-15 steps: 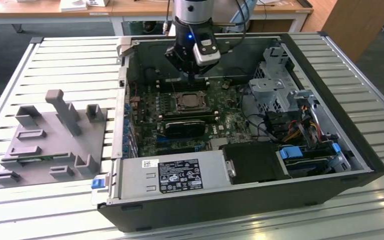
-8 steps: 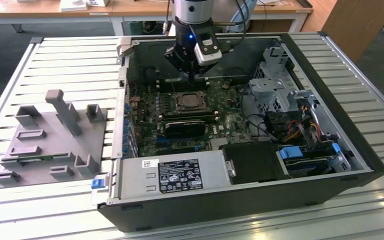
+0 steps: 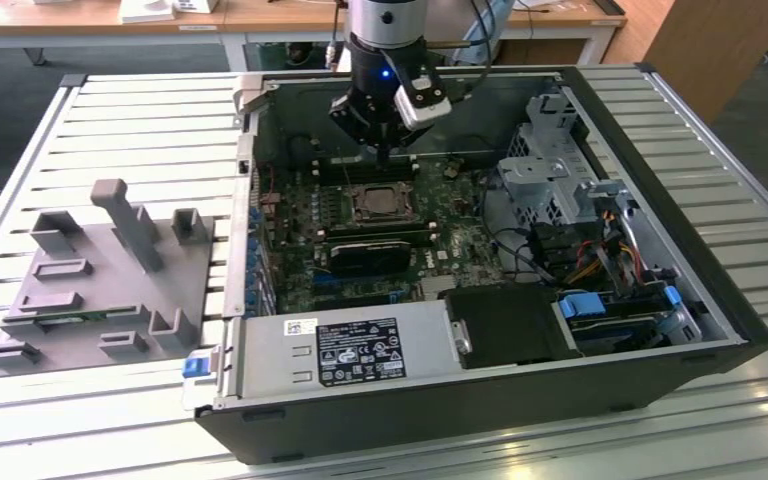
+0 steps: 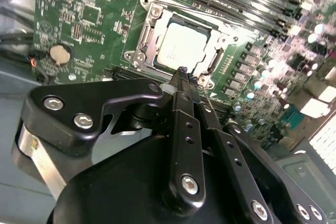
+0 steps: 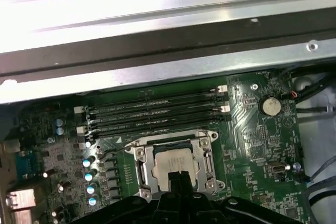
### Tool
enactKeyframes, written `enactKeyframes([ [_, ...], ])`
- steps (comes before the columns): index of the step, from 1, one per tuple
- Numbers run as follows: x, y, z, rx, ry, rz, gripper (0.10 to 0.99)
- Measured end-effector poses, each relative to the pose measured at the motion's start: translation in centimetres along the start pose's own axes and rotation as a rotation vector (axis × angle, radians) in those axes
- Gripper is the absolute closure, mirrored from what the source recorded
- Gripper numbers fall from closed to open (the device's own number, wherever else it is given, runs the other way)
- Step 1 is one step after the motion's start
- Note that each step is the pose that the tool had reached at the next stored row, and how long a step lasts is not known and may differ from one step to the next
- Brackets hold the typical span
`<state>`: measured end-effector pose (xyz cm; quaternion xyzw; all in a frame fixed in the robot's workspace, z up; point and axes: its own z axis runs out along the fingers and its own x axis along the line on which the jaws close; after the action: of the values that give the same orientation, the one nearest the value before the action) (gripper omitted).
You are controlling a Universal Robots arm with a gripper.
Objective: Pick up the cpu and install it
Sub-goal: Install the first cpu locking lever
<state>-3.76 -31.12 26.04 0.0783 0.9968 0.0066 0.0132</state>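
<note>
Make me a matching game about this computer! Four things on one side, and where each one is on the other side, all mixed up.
Things:
1. chip
2. pincer
3. grey holder
4. round battery

Places:
A. on the slatted table, outside the computer case
B. just above the chip
C. lying in the metal socket
D. on the green board, off to one side of the socket

Pairs: 1-C, 2-B, 3-A, 4-D
</note>
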Motion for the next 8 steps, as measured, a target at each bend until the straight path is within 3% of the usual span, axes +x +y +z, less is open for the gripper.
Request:
enactKeyframes([
  [8, 0.0, 0.0, 0.03, -0.004, 0.0022, -0.145, 0.98],
])
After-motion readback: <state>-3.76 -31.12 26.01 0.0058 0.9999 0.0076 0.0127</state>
